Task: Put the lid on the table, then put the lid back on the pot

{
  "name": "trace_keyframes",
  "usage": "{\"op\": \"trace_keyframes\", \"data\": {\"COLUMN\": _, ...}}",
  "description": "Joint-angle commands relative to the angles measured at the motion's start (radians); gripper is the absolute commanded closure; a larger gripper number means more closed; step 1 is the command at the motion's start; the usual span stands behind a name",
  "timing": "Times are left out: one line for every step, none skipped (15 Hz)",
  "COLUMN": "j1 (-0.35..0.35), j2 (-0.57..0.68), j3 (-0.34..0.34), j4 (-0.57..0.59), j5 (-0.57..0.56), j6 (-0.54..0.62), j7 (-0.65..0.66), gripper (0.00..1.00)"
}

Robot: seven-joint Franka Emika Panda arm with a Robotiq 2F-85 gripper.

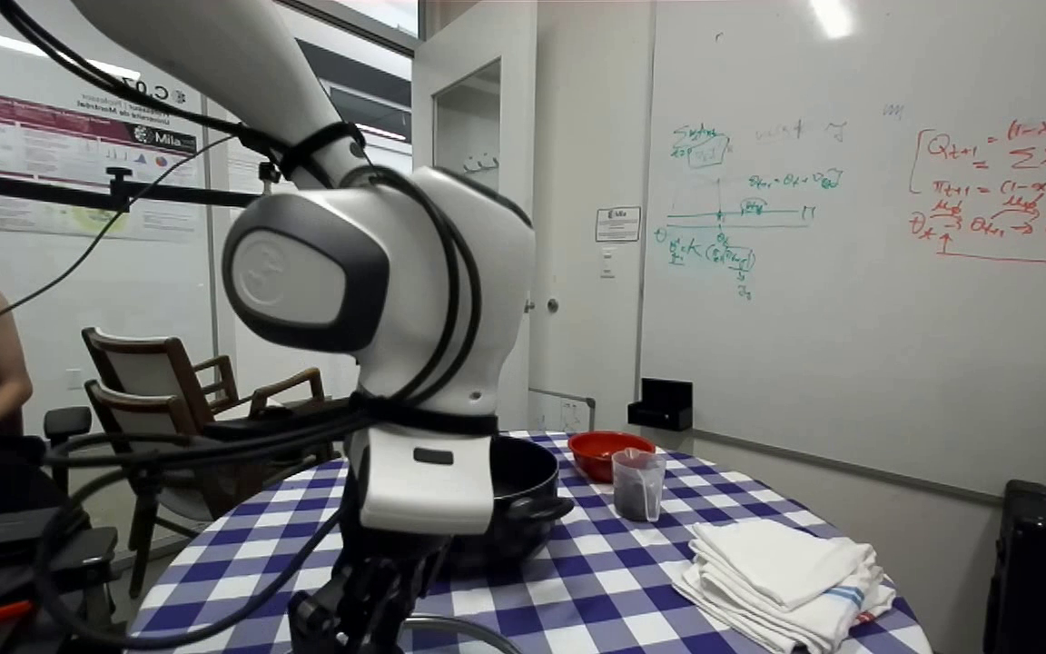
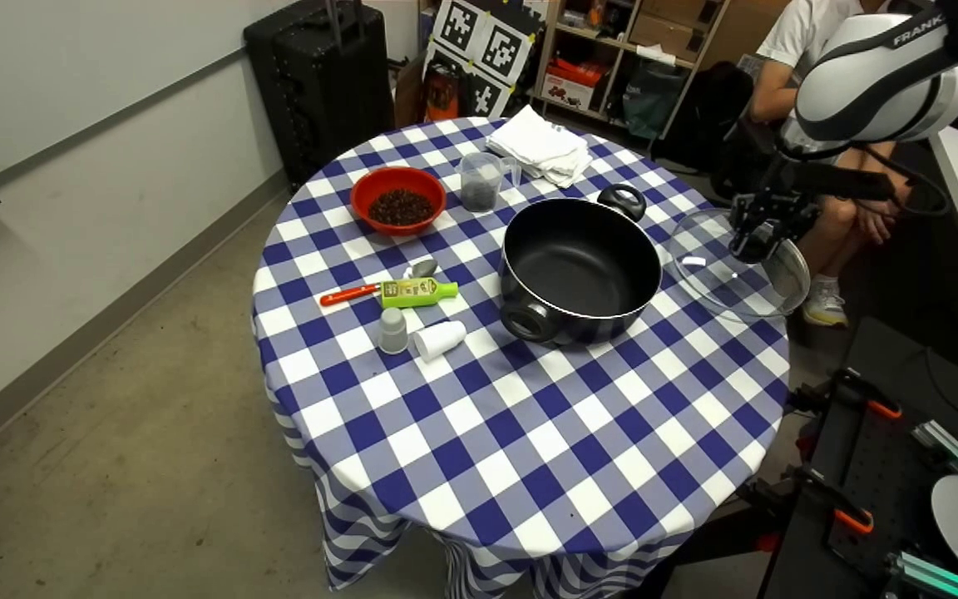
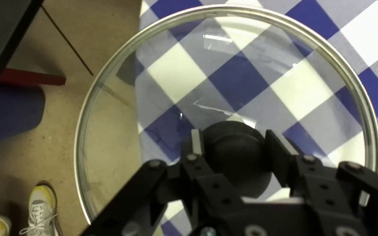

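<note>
- Working left to right in an exterior view: pot [image 2: 581,258] is standing lidless on the counter [image 2: 520,441], with the lid [image 2: 708,270] near its right; whoever is driving should be steering around the pot, not bumping it.
- Lid is showing next, see-through, knob [image 3: 236,157] up. In the wrist view part of it is jutting past the counter's edge, over the floor [image 3: 57,141]. Whether its rim [image 3: 230,9] is touching down or hanging, I'm not able to tell.
- Step in hand, at a guess: lifting the lid off the counter. Doing it well would be taking a draw upward, a level rim and clearance all round before moving across. Releasing with this overhang could be inviting a tip.
- Farther right, end effector [image 3: 236,139] is clasping the lid by the knob, its fingers [image 3: 197,142] bearing on both sides.
- Lid is spreading beneath and around the end effector, knob sitting between the fingers; most of the lid is showing beyond them in the wrist view.
</note>
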Motion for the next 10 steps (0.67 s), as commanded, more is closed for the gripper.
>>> {"op": "trace_keyframes", "data": {"j1": 0.018, "j2": -0.157, "j3": -0.047, "j4": -0.017, "j5": -0.128, "j6": -0.032, "j7": 0.048, "gripper": 0.76}}
{"op": "trace_keyframes", "data": {"j1": 0.022, "j2": -0.189, "j3": -0.049, "j4": -0.009, "j5": -0.166, "j6": -0.043, "j7": 0.057, "gripper": 0.76}}
{"op": "trace_keyframes", "data": {"j1": 0.027, "j2": -0.22, "j3": -0.045, "j4": -0.002, "j5": -0.201, "j6": -0.05, "j7": 0.063, "gripper": 0.76}}
{"op": "trace_keyframes", "data": {"j1": 0.027, "j2": -0.25, "j3": -0.033, "j4": 0.007, "j5": -0.222, "j6": -0.062, "j7": 0.058, "gripper": 0.76}}
{"op": "trace_keyframes", "data": {"j1": 0.033, "j2": -0.275, "j3": -0.02, "j4": 0.019, "j5": -0.248, "j6": -0.071, "j7": 0.058, "gripper": 0.76}}
{"op": "trace_keyframes", "data": {"j1": 0.041, "j2": -0.294, "j3": -0.004, "j4": 0.033, "j5": -0.273, "j6": -0.08, "j7": 0.061, "gripper": 0.76}}
{"op": "trace_keyframes", "data": {"j1": 0.05, "j2": -0.304, "j3": 0.017, "j4": 0.049, "j5": -0.29, "j6": -0.091, "j7": 0.056, "gripper": 0.76}}
{"op": "trace_keyframes", "data": {"j1": 0.062, "j2": -0.31, "j3": 0.041, "j4": 0.061, "j5": -0.303, "j6": -0.099, "j7": 0.05, "gripper": 0.76}}
{"op": "trace_keyframes", "data": {"j1": 0.071, "j2": -0.318, "j3": 0.064, "j4": 0.072, "j5": -0.309, "j6": -0.106, "j7": 0.041, "gripper": 0.76}}
{"op": "trace_keyframes", "data": {"j1": 0.087, "j2": -0.314, "j3": 0.091, "j4": 0.082, "j5": -0.311, "j6": -0.104, "j7": 0.034, "gripper": 0.76}}
